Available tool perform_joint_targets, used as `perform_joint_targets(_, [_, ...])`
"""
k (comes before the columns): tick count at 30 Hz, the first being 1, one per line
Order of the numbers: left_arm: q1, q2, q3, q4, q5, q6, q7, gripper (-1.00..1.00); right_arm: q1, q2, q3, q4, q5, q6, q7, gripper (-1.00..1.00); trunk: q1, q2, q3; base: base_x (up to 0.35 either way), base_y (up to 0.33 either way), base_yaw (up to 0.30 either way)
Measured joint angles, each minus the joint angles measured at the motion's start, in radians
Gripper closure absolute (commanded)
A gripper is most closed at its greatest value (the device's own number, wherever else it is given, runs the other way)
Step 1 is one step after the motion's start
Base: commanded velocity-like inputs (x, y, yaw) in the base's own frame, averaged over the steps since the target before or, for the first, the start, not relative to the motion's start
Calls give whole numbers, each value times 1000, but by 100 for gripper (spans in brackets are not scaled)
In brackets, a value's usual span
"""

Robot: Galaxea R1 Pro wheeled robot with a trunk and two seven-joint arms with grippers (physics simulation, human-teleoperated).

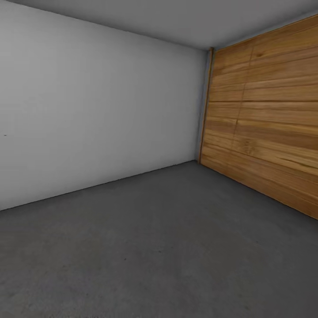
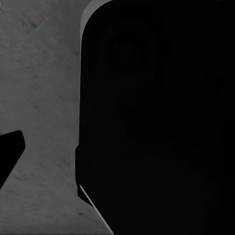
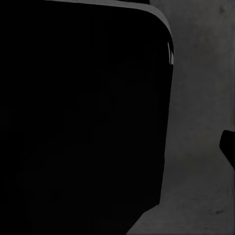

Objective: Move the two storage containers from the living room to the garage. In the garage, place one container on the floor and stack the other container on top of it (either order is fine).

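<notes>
Garage (image 1: 132, 110) ahead in the head view: grey-white wall (image 1: 88, 115) at left, plank door (image 1: 265, 119) at right, meeting in the far corner. Concrete floor (image 1: 154, 247) below. In both wrist views, mottled floor beside a large black shape close to the lens. Jaws' state: cannot tell.

nothing readable anywhere here, no text or labels on the grey wall (image 1: 97, 110) or plank door (image 1: 265, 115)

Dim even light, soft render, wrist views half black
</notes>
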Motion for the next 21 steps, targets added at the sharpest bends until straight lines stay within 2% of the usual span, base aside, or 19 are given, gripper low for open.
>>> perform_joint_targets(21, [0,-1,0,0,0,0,0,-100,1,1,0,12,0,-3,0,-100,0,0,0,0,0,277])
